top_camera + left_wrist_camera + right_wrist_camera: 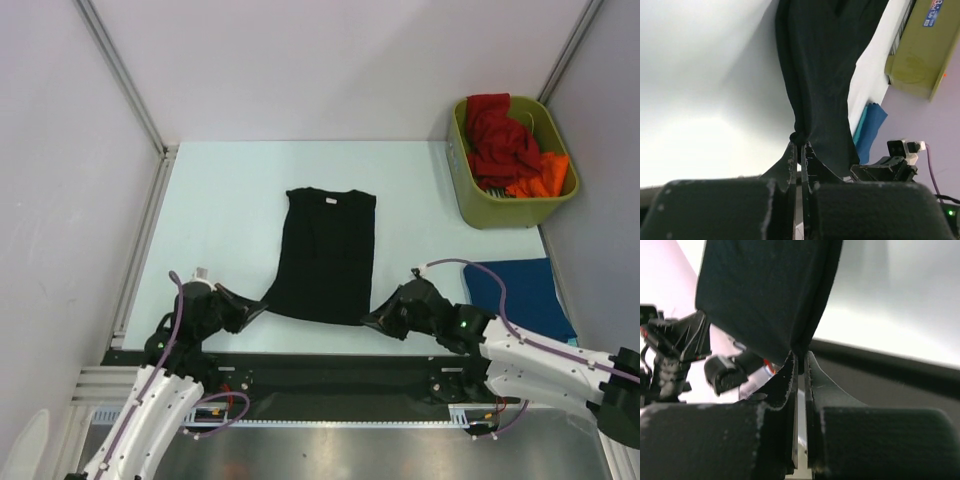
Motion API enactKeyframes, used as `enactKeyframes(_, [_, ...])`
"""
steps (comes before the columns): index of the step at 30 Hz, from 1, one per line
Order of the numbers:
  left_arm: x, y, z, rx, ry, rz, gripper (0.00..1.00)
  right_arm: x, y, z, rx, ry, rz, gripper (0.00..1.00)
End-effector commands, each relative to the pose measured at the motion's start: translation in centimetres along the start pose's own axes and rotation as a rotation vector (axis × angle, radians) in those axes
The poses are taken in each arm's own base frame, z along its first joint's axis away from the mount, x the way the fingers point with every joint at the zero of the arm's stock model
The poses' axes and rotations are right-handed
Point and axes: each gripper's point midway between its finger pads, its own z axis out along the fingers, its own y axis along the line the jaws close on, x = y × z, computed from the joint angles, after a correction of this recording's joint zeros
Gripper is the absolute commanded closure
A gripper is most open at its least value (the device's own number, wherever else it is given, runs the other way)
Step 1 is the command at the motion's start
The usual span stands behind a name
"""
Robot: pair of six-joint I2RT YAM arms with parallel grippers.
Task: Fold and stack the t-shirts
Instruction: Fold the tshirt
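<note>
A: Status: black t-shirt (328,255) is mid-worktop, collar toward the far edge, raised hem toward the near edge. It reads as a narrow rectangle, no sleeves showing.

B: End effectors?

A: Left end effector (258,310) is clamped on the near-left hem corner, right end effector (372,320) on the near-right one. Both wrist views show the fingers closed with cloth pinched at the very tips.

B: Risks we see?

A: The bite is shallow, so a fast lift could pull a corner out. If we raise the two sides unevenly, the fold goes skewed. If only the top layer is caught, the shirt opens instead of folding over.

B: Can we confirm both layers?

A: No, the black cloth hides it in both wrist views. We can't see any print or which face is up either.

B: The rest?

A: Dark blue t-shirt (520,295) is folded at the near-right corner of the worktop (220,200), with a teal edge beside it in the left wrist view. Red t-shirt (497,135) and orange t-shirt (545,175) are bunched in the olive bin (470,195) at the far-right corner. Anything under them is hidden.
</note>
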Motion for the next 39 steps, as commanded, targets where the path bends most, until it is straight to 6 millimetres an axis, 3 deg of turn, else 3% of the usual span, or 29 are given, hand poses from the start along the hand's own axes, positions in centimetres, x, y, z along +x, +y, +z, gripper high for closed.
enactKeyframes(1, [-0.2, 2.1, -1.8, -0.115, -0.04, -0.03, 1.0, 0.5, -2.9, -1.4, 0.097, -0.053, 0.009, 1.0])
enactKeyframes(3, [-0.3, 1.7, -2.8, -0.108, -0.047, 0.014, 1.0, 1.1, -3.2, -2.0, 0.102, -0.044, -0.007, 1.0])
enactKeyframes(5, [-0.5, 1.6, -3.5, -0.117, -0.064, 0.034, 1.0, 0.8, -2.0, -2.8, 0.073, -0.058, -0.03, 1.0])
enactKeyframes(9, [-2.2, -1.8, -5.3, -0.052, -0.13, 0.098, 1.0, -0.8, -0.2, -3.6, 0.069, -0.077, -0.102, 1.0])
enactKeyframes(10, [-2.8, -2.1, -4.9, -0.09, -0.135, 0.116, 1.0, -2.7, 0.4, -3.6, 0.071, -0.112, -0.081, 1.0])
enactKeyframes(12, [-4.9, -5.4, -5.5, -0.059, -0.2, 0.18, 1.0, -4.2, 2.2, -3.8, 0.05, -0.11, -0.14, 1.0])
enactKeyframes(13, [-5.5, -6.0, -4.3, -0.101, -0.181, 0.196, 1.0, -7.0, 2.6, -3.8, 0.054, -0.17, -0.105, 1.0])
enactKeyframes(14, [-6.3, -7.7, -3.4, -0.084, -0.186, 0.224, 1.0, -7.6, 4.4, -4.2, 0.009, -0.148, -0.11, 1.0])
enactKeyframes(15, [-7.0, -10.0, -3.3, -0.061, -0.185, 0.253, 1.0, -9.1, 4.5, -3.2, 0.024, -0.147, -0.137, 1.0])
enactKeyframes(16, [-7.4, -10.6, -2.5, -0.078, -0.164, 0.293, 1.0, -10.1, 4.8, -2.7, 0.019, -0.137, -0.128, 1.0])
enactKeyframes(17, [-7.7, -10.4, 0.5, -0.146, -0.1, 0.298, 1.0, -11.5, 5.2, -2.4, 0.004, -0.119, -0.105, 1.0])
enactKeyframes(18, [-8.5, -12.6, 0.9, -0.114, -0.088, 0.308, 1.0, -12.7, 5.5, -0.7, 0.027, -0.091, -0.124, 1.0])
enactKeyframes(20, [-9.3, -12.9, 4.6, -0.162, -0.034, 0.326, 1.0, -14.5, 6.3, 0.8, 0.023, -0.061, -0.137, 1.0])
enactKeyframes(21, [-10.2, -14.5, 5.2, -0.147, -0.048, 0.336, 1.0, -15.7, 7.0, 2.2, 0.031, -0.045, -0.144, 1.0])
enactKeyframes(23, [-11.7, -15.8, 6.6, -0.136, -0.08, 0.342, 1.0, -16.8, 7.6, 3.7, 0.018, -0.007, -0.164, 1.0])
enactKeyframes(28, [-15.2, -17.1, 11.8, -0.149, -0.06, 0.326, 1.0, -21.7, 9.4, 6.2, 0.01, -0.013, -0.161, 1.0])
enactKeyframes(30, [-16.2, -18.4, 12.8, -0.129, -0.045, 0.337, 1.0, -22.6, 9.6, 6.9, -0.001, -0.002, -0.149, 1.0])
enactKeyframes(31, [-16.3, -17.4, 14.6, -0.153, -0.014, 0.326, 1.0, -23.5, 9.7, 7.5, -0.002, -0.003, -0.141, 1.0])
enactKeyframes(33, [-17.3, -18.4, 15.8, -0.123, 0.003, 0.316, 1.0, -24.1, 9.9, 8.2, -0.02, 0.013, -0.134, 1.0])
enactKeyframes(34, [-17.4, -17.6, 17.1, -0.141, 0.024, 0.306, 1.0, -24.8, 9.7, 8.5, -0.019, 0.013, -0.12, 1.0])
enactKeyframes(39, [-19.3, -18.6, 19.7, -0.116, 0.025, 0.286, 1.0, -26.8, 9.9, 10.7, -0.032, 0.034, -0.101, 1.0])
